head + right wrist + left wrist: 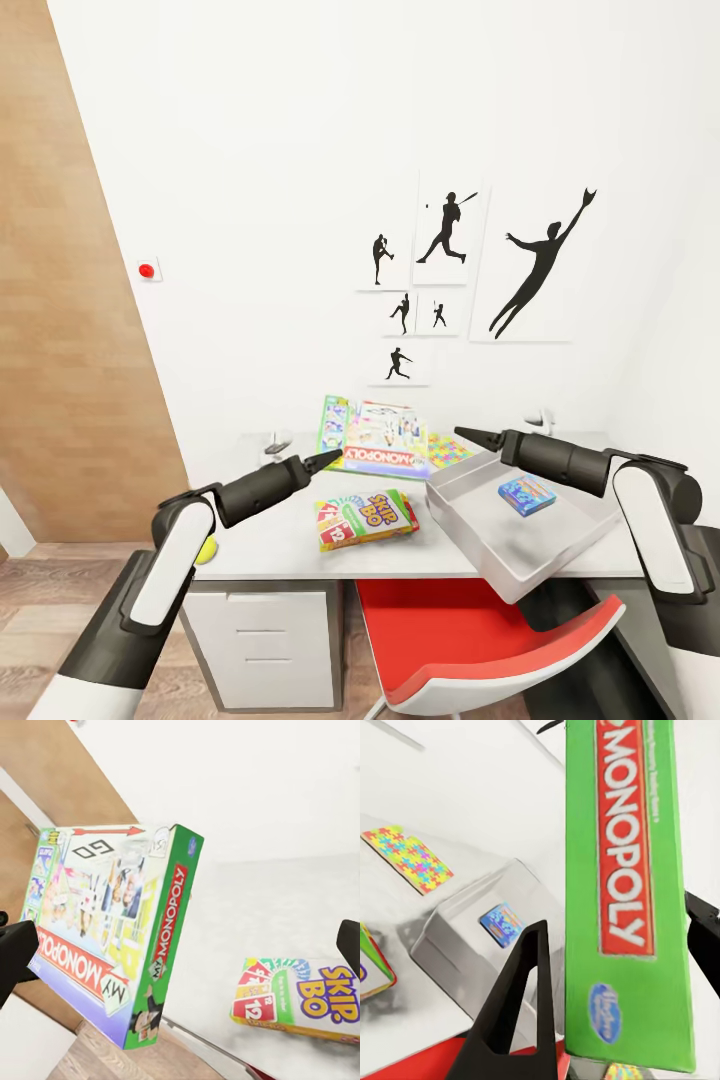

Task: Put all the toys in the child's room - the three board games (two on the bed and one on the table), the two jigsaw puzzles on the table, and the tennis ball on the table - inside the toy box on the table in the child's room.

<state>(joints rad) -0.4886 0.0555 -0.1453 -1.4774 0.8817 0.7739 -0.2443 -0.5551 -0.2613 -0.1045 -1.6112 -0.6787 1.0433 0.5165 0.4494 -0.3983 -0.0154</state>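
Monopoly board game [385, 442] is at the back of the table [270, 545] in the head view, and it looks tilted up from the top. The left gripper [325, 461] points at its near left corner. The right gripper [468, 434] is above the far rim of the toy box [470, 545]. This toy box stands at the right part of the table, and the small blue board game [527, 494] lies inside it. Skip-Bo box [365, 520] lies flat in front of Monopoly. A jigsaw puzzle [448, 450] lies between Monopoly and the toy box. The tennis ball [206, 550] is at the left edge of the table, partly behind the left arm. A red chair [500, 640] is pushed under the table.

In the left wrist view the green edge of Monopoly stands between the two fingers [521, 1005]. One finger seems to touch it and beside the other a thin gap shows, so I cannot tell if the box is really pinched.

In the right wrist view the fingers [15, 952] are spread wide with nothing between them. Monopoly is ahead of them, tilted, and Skip-Bo lies flat on the table.
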